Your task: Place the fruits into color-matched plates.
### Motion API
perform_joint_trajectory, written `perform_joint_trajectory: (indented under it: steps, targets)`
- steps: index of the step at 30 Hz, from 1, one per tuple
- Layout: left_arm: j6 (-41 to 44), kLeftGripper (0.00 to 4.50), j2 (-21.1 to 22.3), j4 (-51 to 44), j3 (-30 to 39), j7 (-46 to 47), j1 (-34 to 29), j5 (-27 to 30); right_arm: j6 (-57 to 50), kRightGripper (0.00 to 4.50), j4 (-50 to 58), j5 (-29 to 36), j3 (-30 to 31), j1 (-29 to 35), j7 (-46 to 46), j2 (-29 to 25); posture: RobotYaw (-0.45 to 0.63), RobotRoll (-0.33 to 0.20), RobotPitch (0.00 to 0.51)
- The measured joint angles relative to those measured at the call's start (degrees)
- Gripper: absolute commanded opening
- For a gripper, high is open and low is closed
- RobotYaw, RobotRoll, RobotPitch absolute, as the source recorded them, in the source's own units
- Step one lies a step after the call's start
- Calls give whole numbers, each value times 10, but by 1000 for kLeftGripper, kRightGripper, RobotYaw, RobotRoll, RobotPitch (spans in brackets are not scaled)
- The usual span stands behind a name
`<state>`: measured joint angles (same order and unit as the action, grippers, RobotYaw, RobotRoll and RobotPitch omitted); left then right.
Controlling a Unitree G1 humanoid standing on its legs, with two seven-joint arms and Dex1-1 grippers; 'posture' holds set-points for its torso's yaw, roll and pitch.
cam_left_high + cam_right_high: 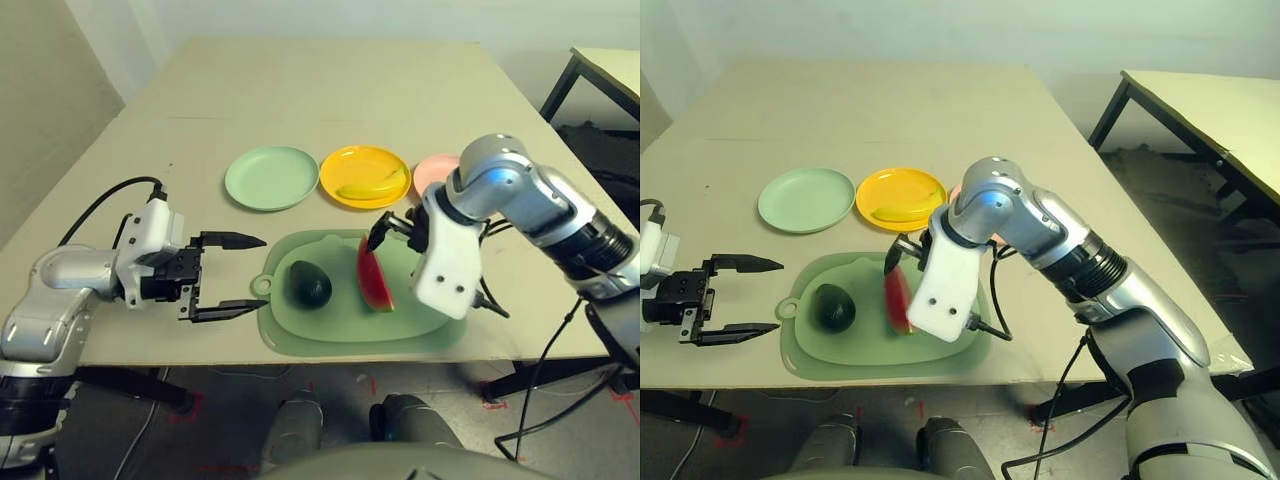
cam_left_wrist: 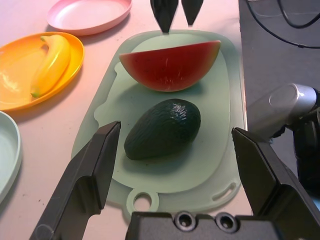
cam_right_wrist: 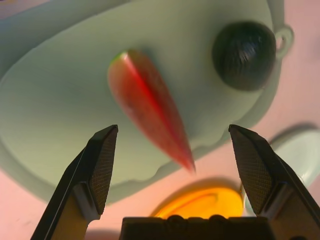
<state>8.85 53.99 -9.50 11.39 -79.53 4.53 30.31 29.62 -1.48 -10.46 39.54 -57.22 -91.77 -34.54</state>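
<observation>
We are hovering our right gripper (image 3: 170, 165) over the watermelon wedge (image 1: 374, 277), jaws spread wide and holding nothing; the wedge is lying just below and between the fingertips, on the green mat (image 1: 330, 330). Our left gripper (image 1: 232, 276) is waiting off the mat's tab end, also fully apart and empty, with the avocado (image 2: 162, 128) straight ahead of its fingers and the wedge beyond that. The banana (image 1: 370, 185) is already resting in the yellow plate (image 1: 345, 165); the mint green plate (image 1: 270, 178) and the pink plate (image 2: 87, 15) are sitting past the mat, both empty.

We judge the wedge the next pick. It is standing on its rind with a thin, sloping top, so jaws closing off-centre could tip it over or squeeze it out sideways, perhaps nudging the avocado beside it. The pink plate is lying behind our right wrist, so a careless swing could clip it.

The left wrist view is showing the wedge's broad red face and most of the pink plate, which the head views are hiding behind our arm; the right wrist view is showing only its narrow edge.
</observation>
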Motion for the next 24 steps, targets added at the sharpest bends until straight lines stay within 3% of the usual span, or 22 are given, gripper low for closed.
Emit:
perform_joint_trajectory:
  steps: [17,24]
  targets:
    - [21,4500,-1,-38,0,21,-16,13,93,4462,-176,-126,62,0,62,58,166,0,91]
    - [21,4500,-1,-38,1,27,-22,14,113,4462,-189,-132,63,1,72,61,166,0,95]
